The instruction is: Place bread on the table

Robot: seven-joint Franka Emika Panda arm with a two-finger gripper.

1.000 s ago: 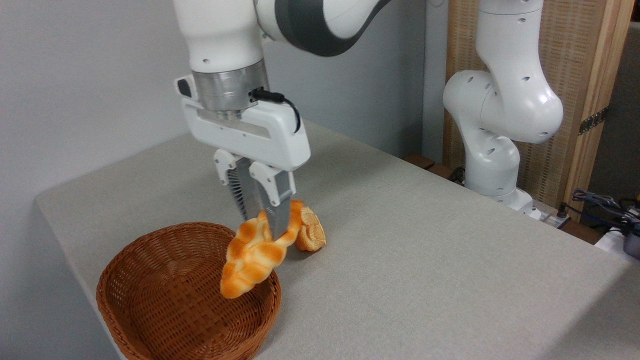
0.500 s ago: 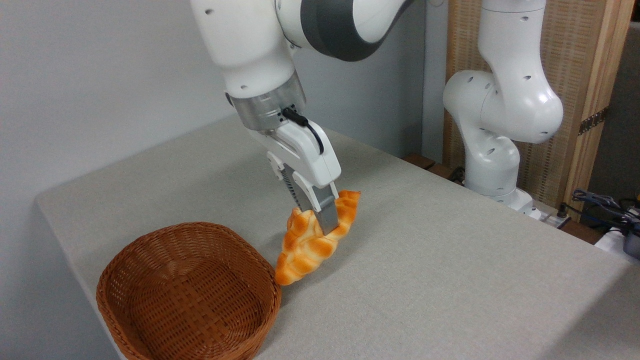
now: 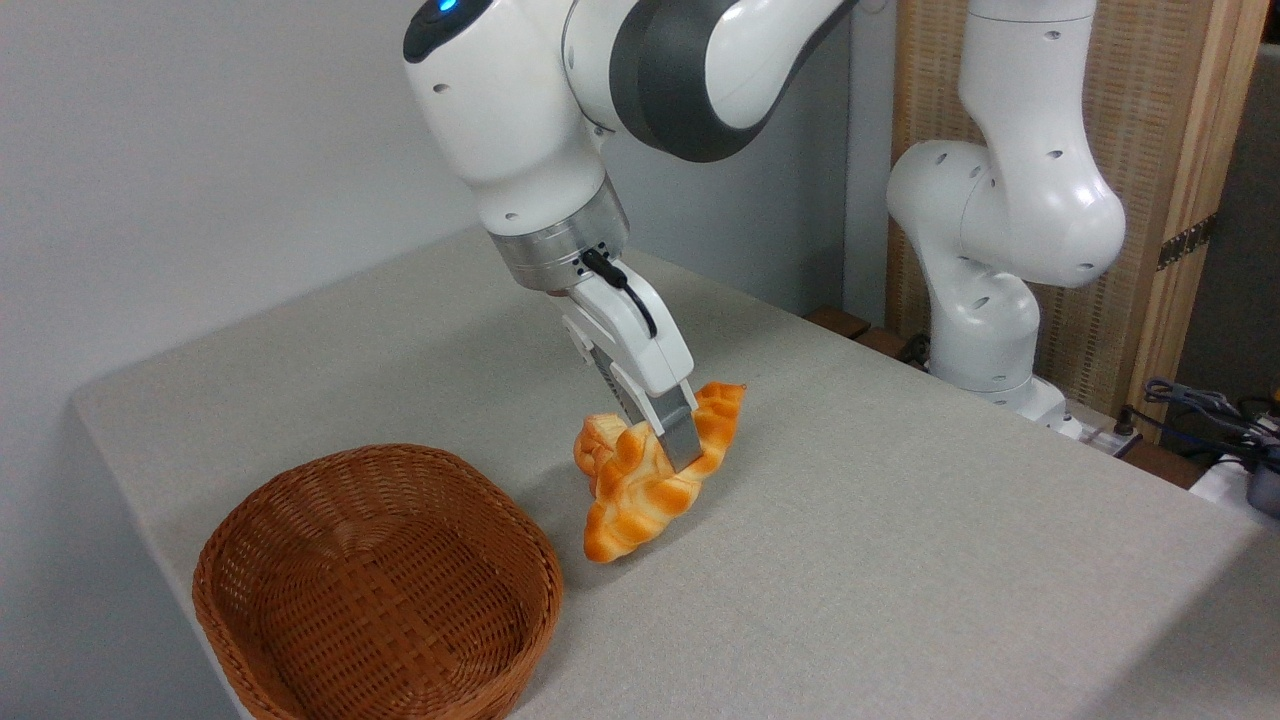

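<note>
No lettering is legible to me. My two-finger gripper is opening around the glossy golden-orange braided loaf. Its long axis tilts, low end touching the grey-beige fabric tabletop toward the near edge, beside the brown wicker basket.

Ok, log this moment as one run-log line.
gripper: opening around bread | bread: low end near table, right of basket | basket: nothing inside | release: starting

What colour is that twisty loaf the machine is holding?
The bread is glossy golden-orange with paler cream patches, seen clearly in the fixed camera view.
</note>
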